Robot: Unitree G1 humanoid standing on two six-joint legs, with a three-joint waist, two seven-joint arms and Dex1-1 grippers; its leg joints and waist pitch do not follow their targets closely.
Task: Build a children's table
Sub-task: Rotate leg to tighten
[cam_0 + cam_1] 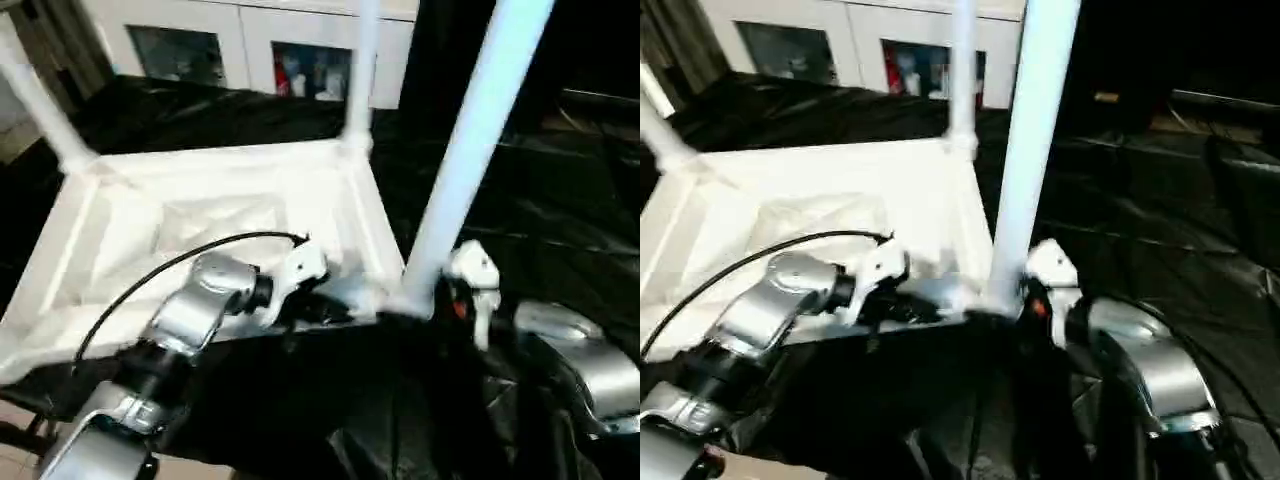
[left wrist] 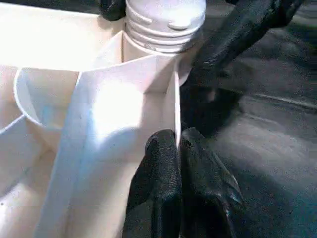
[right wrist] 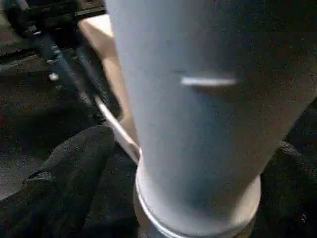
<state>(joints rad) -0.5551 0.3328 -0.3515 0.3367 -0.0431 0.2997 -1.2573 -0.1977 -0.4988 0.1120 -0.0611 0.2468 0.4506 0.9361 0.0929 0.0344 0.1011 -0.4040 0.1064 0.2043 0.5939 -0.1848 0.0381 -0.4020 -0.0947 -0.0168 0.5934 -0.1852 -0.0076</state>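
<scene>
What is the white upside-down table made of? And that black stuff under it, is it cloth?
The tabletop and the leg nearest the robot look like white moulded plastic: smooth, slightly shiny, with thin ribs underneath and ridged rings at the leg's base. The black cover is probably thin plastic sheeting or slick fabric, since it wrinkles and catches glossy highlights.

The light falls from above and glares on the white tabletop [image 1: 210,215], so its ribs wash out, while the black cloth [image 1: 560,230] beside it stays dim with a few pale reflections. The leg [image 1: 470,150] standing at the tabletop's near corner is smeared by motion blur. In the right wrist view this leg [image 3: 208,114] is out of focus, and shadow lies around its base.
</scene>
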